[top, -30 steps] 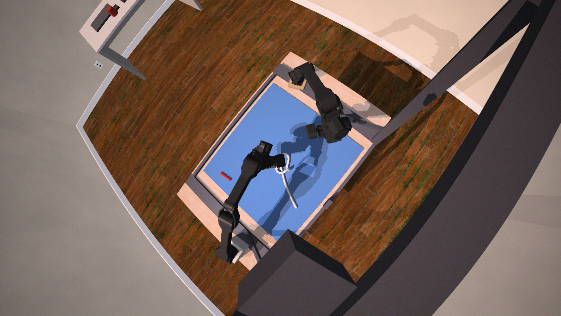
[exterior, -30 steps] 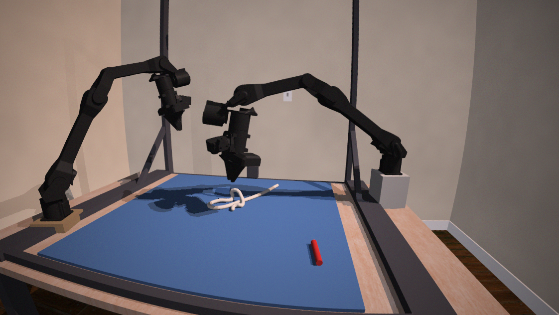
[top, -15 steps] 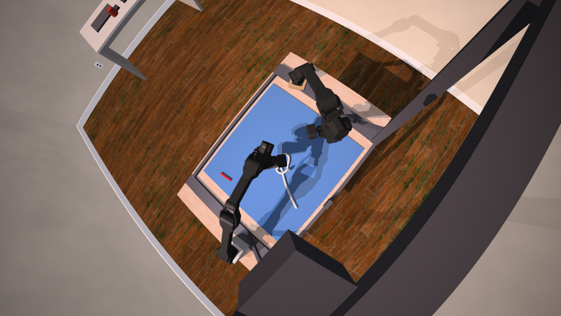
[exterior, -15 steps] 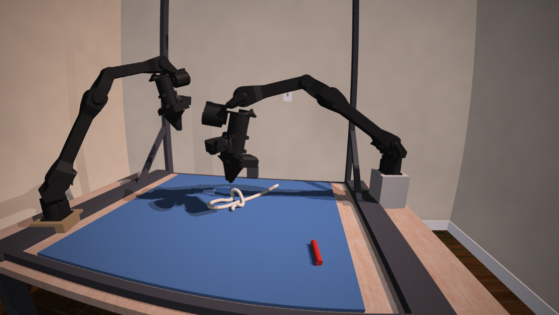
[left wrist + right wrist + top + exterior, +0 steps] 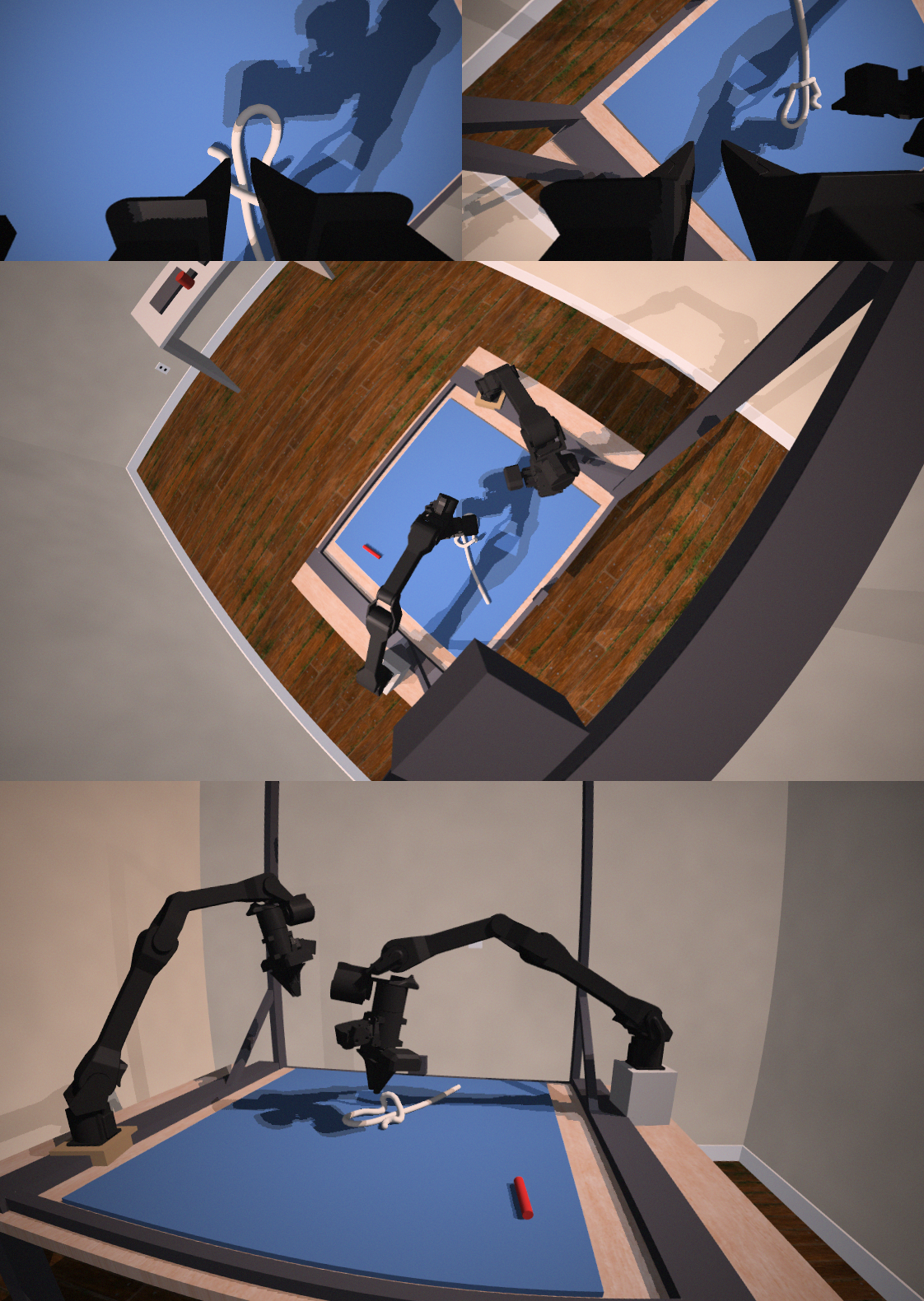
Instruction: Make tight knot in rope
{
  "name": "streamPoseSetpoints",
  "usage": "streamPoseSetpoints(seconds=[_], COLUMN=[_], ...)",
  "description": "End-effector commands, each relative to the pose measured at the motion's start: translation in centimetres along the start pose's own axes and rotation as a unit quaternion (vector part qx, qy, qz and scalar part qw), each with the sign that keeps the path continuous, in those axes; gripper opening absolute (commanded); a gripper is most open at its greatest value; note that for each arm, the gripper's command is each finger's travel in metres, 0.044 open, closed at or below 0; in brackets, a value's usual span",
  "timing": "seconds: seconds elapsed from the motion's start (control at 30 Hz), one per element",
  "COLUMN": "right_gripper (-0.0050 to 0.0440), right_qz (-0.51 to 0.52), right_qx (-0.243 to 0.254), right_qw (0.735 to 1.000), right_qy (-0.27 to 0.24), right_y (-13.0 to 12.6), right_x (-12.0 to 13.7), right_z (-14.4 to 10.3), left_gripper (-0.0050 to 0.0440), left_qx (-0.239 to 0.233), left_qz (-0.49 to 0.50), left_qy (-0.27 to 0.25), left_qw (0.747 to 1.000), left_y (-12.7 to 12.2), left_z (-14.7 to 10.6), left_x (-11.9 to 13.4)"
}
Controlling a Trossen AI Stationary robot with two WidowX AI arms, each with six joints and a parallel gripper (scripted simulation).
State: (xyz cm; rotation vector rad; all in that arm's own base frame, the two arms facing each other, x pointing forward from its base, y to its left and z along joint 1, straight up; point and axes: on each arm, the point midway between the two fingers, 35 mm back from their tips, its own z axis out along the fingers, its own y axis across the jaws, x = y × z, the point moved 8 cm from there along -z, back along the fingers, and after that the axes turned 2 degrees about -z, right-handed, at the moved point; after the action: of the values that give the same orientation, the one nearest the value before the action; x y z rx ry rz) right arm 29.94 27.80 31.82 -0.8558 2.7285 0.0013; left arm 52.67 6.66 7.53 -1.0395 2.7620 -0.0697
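"Left gripper (image 5: 468, 524) (image 5: 376, 1089) (image 5: 240, 158) (image 5: 836, 106) first: what have I got from the top?"
"You have it above the white, round-section, flexible rope (image 5: 478, 577) (image 5: 423, 1106) (image 5: 236, 144) (image 5: 803, 54), mid-counter (image 5: 481, 357) (image 5: 585, 1194) (image 5: 458, 5) (image 5: 623, 140); the long tail points at the lower-right edge. Its fingers are hidden there."
"Exterior?"
"Your left fingertips stand above the rope's raised loop. The right gripper (image 5: 525, 476) (image 5: 296, 992) (image 5: 707, 146) hangs high, towards the far left corner. A red, smooth, cylindrical stick (image 5: 371, 551) (image 5: 523, 1197) lies by the near right corner, out of your way."
"Left wrist?"
"A narrow gap, nothing gripped. Go down like this and you could pinch the crossing instead of the short end (image 5: 384, 1125) (image 5: 214, 152) (image 5: 817, 106), or knock the loop flat."
"Right wrist?"
"Narrowly parted, empty, well apart from the rope. Pull one side unanchored and you'd probably drag the whole rope, or slip the short end out."
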Motion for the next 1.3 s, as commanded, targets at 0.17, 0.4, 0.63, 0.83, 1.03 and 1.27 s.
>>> streamPoseSetpoints(seconds=[0.17,0.4,0.63,0.83,1.03,1.27], right_gripper=[0.01,0.01,0.01,0.01,0.01,0.01], right_qz=[0.003,0.003,0.003,0.003,0.003,0.003], right_qx=[-0.001,-0.001,-0.001,-0.001,-0.001,-0.001], right_qw=[1.0,1.0,1.0,1.0,1.0,1.0], right_qy=[-0.015,-0.015,-0.015,-0.015,-0.015,-0.015], right_y=[-0.2,-0.2,-0.2,-0.2,-0.2,-0.2], right_x=[0.2,0.2,0.2,0.2,0.2,0.2], right_z=[-1.1,-1.1,-1.1,-1.1,-1.1,-1.1], left_gripper=[0.008,0.008,0.008,0.008,0.008,0.008], left_qx=[0.01,0.01,0.01,0.009,0.008,0.007], left_qz=[-0.002,-0.002,-0.002,-0.002,-0.002,-0.002], left_qy=[-0.019,-0.019,-0.018,-0.017,-0.015,-0.013], left_qw=[1.0,1.0,1.0,1.0,1.0,1.0], left_y=[-0.9,-0.9,-0.9,-0.9,-0.8,-0.8], left_z=[0.3,0.3,0.5,1.1,1.8,2.5], left_x=[-0.2,-0.2,-0.2,-0.2,-0.1,-0.1])
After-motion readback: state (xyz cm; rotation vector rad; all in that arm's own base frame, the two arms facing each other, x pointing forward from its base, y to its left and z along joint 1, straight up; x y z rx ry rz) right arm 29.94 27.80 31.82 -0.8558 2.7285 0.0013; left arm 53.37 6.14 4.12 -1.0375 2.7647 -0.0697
